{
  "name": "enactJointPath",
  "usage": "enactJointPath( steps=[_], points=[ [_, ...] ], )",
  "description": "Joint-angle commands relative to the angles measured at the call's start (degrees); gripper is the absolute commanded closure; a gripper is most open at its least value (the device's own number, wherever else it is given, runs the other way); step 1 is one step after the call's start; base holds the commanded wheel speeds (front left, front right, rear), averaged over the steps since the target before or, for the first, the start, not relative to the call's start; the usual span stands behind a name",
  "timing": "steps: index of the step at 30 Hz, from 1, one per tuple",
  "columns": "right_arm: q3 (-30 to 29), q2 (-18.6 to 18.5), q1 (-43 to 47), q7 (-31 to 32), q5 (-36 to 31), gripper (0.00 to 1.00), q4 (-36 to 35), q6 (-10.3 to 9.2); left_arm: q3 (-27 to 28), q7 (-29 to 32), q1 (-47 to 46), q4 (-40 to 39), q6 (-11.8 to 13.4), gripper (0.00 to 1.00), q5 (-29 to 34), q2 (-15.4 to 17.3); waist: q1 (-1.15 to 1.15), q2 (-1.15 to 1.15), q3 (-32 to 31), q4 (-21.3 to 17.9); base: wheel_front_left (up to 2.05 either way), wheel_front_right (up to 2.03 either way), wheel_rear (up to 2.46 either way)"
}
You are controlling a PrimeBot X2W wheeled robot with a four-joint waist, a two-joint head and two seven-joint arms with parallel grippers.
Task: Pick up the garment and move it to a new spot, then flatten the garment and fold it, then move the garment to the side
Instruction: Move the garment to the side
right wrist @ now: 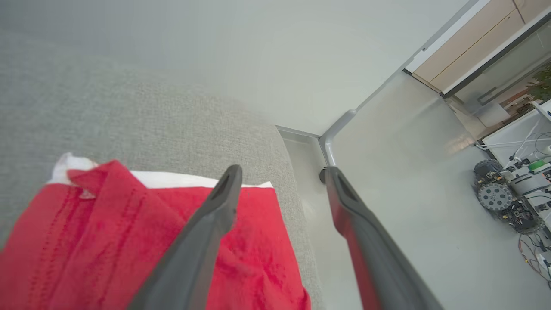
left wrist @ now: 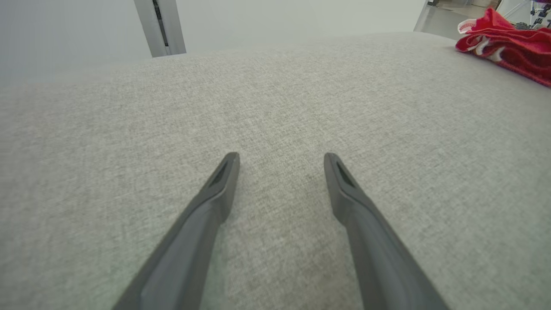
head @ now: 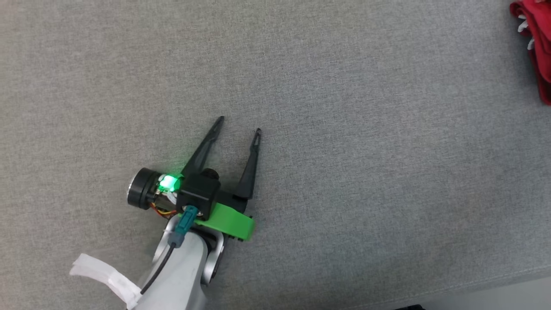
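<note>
Left forearm (head: 181, 275): pale, rising from the near edge of the head view, with a white strip (head: 107, 275) wrapped around it at the near left.
Left wrist: green bracket (head: 228, 221) and a lit green lamp (head: 168, 183) sit just behind the fingers.
Left gripper (head: 239, 124): spread wide, holding nothing; both dark fingers point far and slightly right over bare cloth. The left wrist view (left wrist: 281, 156) shows the same gap, with only grey weave between the tips.
Surface (head: 344, 129): grey woven fabric, flat, running to an edge at the near right.
Garment (head: 538, 38): red with white trim, bunched at the far right corner of the surface, well apart from the left gripper; in the left wrist view (left wrist: 512, 47) it lies at the far right.
Right gripper (right wrist: 282, 168): fingers parted, nothing clamped between them; it hangs above the garment (right wrist: 107, 241) at the surface's edge, one finger over the red cloth, the other over the pale floor (right wrist: 409, 193).
Contact: cannot tell whether the right fingers touch the cloth.
</note>
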Motion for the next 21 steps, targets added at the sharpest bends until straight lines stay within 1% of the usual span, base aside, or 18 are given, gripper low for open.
enactJointPath(
  steps=[1, 5, 9, 15, 18, 21],
  points=[
    [-1.71, 1.85, 1.44, -0.23, -1.06, 0.00, -3.52, -0.10, 0.72, 0.07, -0.38, 0.43, 0.26, 0.00, -0.55, 0.53, 0.00, 0.00, -1.31, -0.31, 0.00, 0.00, 0.00],
    [-5.73, 8.68, 6.36, -0.27, -1.98, 0.00, -15.33, -0.11, 2.48, 0.07, 0.80, 0.37, 0.71, 0.00, -0.92, 0.49, 0.00, 0.00, -3.74, -0.36, 0.00, 0.00, 0.00],
    [-6.45, 14.66, 11.17, -0.28, 0.34, 0.00, -25.37, -0.10, 4.74, 0.07, 1.88, 0.07, 1.29, 0.00, -1.41, 0.47, 0.00, 0.00, -6.44, -0.12, 0.00, 0.00, 0.00],
    [-5.11, 20.89, 18.61, -0.24, 5.15, 0.00, -34.15, -0.10, 8.05, 0.07, 3.88, -0.45, 1.86, 0.00, -2.31, 0.46, 0.00, 0.00, -10.65, 1.00, 0.00, 0.00, 0.00],
    [-4.48, 23.20, 22.47, -0.24, 7.31, 0.00, -36.51, -0.10, 9.51, 0.07, 4.79, -0.37, 1.64, 0.00, -2.90, 0.46, 0.00, 0.00, -12.44, 1.67, 0.00, 0.00, 0.00],
    [-3.87, 24.84, 27.09, -0.24, 8.66, 0.00, -38.26, -0.10, 11.53, 0.07, 5.91, 0.08, 2.03, 0.00, -4.16, 0.45, 0.00, 0.00, -14.36, 2.47, 0.00, 0.00, 0.00]
  ],
)
